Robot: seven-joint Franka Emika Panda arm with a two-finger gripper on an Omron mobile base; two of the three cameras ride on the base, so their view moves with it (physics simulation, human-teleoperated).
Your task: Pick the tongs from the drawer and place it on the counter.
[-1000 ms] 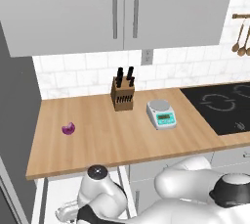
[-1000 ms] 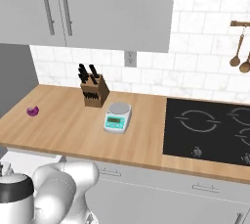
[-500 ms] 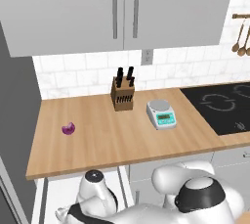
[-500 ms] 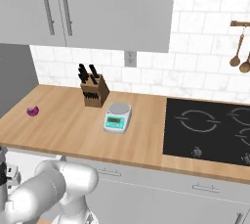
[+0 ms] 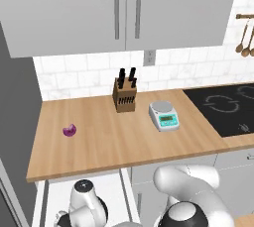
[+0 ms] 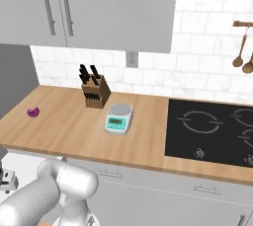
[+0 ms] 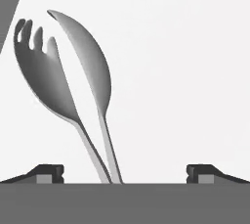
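The silver-grey tongs [image 7: 80,78] lie on the white floor of the open drawer [image 5: 57,191], one fork-like head and one spoon-like head pointing away from the hand. Their slim handles run back between my gripper [image 7: 124,173], which is open, with its fingertips [image 7: 49,171] spread wide on either side and not touching the metal. In the left base view the hand [image 5: 84,203] hangs low inside the drawer, under the edge of the wooden counter [image 5: 124,139].
On the counter stand a knife block [image 5: 125,94], a small kitchen scale [image 5: 163,115] and a small purple object [image 5: 69,130]. The black cooktop [image 5: 228,107] lies to the right, with wooden spoons [image 5: 244,42] on the wall above it.
The arm has folded lower and the hand has sunk further down into the drawer. The things on the counter have stayed put.
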